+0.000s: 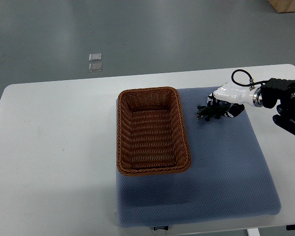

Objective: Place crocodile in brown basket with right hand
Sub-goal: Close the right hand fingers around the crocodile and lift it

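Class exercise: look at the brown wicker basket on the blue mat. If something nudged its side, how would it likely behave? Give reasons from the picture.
The brown basket is empty and woven, so it is probably light and would slide rather than resist. Its wide, low, flat-bottomed shape suggests it is unlikely to tip or roll. The textured blue mat beneath may add some grip, slowing a slide.

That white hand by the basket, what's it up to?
It is the robot's right hand, reaching in from the right with its fingers closed on a small dark green toy crocodile. The toy is over the blue mat, just right of the brown basket, which holds nothing so far. No left hand is in sight.
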Motion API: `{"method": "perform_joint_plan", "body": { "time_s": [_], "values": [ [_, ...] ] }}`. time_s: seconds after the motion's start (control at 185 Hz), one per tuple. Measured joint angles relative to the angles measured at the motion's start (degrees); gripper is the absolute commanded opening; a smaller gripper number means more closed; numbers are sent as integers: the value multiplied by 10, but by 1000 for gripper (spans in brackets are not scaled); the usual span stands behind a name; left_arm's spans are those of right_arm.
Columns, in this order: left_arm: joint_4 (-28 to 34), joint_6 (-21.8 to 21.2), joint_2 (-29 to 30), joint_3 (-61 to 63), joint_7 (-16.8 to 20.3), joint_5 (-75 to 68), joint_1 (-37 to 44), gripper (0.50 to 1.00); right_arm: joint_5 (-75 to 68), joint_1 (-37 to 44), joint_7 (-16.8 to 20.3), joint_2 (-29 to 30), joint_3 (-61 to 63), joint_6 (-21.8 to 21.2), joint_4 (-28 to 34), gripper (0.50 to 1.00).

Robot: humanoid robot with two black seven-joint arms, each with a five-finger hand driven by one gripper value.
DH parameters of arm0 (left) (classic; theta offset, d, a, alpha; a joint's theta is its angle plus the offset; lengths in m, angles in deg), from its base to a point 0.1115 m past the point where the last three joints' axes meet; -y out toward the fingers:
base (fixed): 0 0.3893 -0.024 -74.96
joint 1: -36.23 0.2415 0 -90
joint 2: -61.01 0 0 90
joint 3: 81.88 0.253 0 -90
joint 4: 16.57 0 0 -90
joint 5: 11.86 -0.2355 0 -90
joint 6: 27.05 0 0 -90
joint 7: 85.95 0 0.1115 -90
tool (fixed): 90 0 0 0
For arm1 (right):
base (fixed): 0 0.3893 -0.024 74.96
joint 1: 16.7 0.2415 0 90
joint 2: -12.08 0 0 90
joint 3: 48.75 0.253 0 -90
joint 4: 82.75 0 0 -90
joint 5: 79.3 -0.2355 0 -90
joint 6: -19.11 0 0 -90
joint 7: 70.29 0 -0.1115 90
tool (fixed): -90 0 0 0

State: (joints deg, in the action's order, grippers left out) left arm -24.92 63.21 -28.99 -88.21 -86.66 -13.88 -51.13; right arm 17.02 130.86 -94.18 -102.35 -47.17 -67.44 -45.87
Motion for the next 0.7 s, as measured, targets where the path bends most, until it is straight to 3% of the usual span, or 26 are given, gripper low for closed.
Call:
{"method": "perform_joint_plan", "body": {
  "time_s": [0.189, 0.701],
  "values": [
    [0, 0, 0, 0, 0, 0, 0, 1000, 0, 0, -1, 2, 0, -1, 0, 507],
    [0, 0, 0, 0, 0, 0, 0, 1000, -7, 6, -4, 2, 1, -5, 0, 500]
  ]
}}
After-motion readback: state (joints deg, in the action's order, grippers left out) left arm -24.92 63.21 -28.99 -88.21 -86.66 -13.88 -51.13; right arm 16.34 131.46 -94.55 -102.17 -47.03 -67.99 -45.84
